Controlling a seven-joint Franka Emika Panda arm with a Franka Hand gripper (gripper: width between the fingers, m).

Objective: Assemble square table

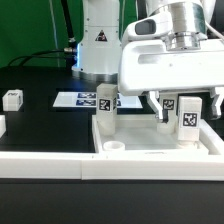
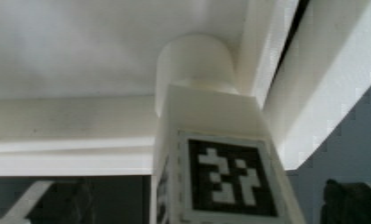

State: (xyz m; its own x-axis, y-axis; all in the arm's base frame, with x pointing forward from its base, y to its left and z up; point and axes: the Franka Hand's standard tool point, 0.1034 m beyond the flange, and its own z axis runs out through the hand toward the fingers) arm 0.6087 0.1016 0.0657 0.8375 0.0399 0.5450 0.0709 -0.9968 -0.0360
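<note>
The white square tabletop [image 1: 150, 143] lies tray-side up with its raised rim, and a round socket [image 1: 115, 147] shows at its near left corner. One tagged white leg [image 1: 105, 105] stands upright at its far left corner. A second tagged leg [image 1: 187, 118] stands at a corner on the right. My gripper [image 1: 187, 108] hangs over this leg with a finger on each side and small gaps showing, so it looks open. In the wrist view the leg [image 2: 223, 150] runs to the tabletop's corner [image 2: 93, 70], and the gripper [image 2: 200, 208] straddles it.
A loose leg [image 1: 12, 98] lies on the black table at the exterior view's left, another white part [image 1: 2, 126] at the left edge. The marker board [image 1: 78, 100] lies behind the tabletop. A long low white wall strip [image 1: 40, 165] runs along the front.
</note>
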